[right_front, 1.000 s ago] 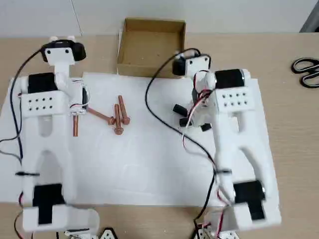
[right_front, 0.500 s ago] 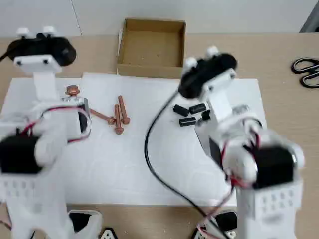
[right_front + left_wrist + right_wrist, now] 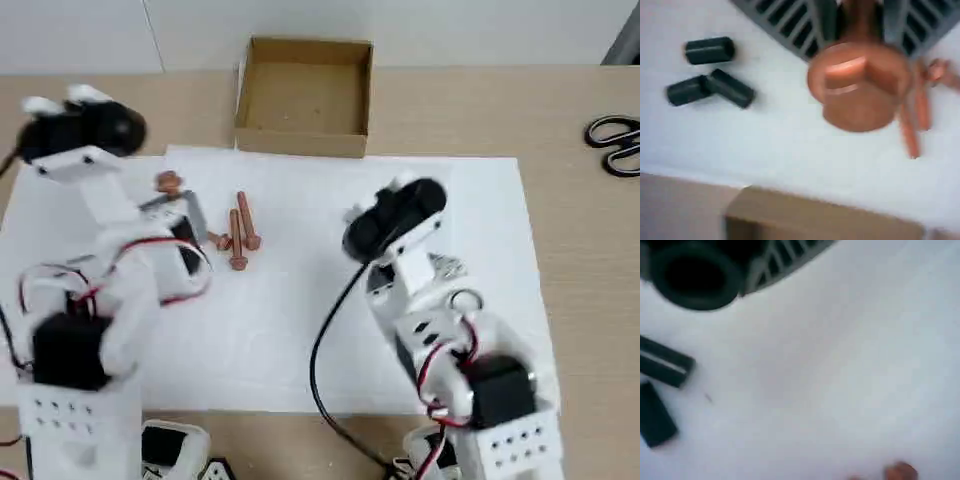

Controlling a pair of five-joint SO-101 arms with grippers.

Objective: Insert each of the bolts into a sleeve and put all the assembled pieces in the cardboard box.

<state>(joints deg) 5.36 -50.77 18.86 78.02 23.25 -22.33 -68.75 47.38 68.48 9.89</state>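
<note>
Above the paper (image 3: 300,330), left end effector (image 3: 856,20) clamps bolt (image 3: 860,87); right end effector (image 3: 710,257), sleeve (image 3: 692,277).

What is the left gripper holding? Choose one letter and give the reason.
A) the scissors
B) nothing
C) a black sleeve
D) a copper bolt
D: the left gripper is shut on a copper bolt, its head facing the left wrist camera; the black sleeve is in the right gripper instead.
</note>
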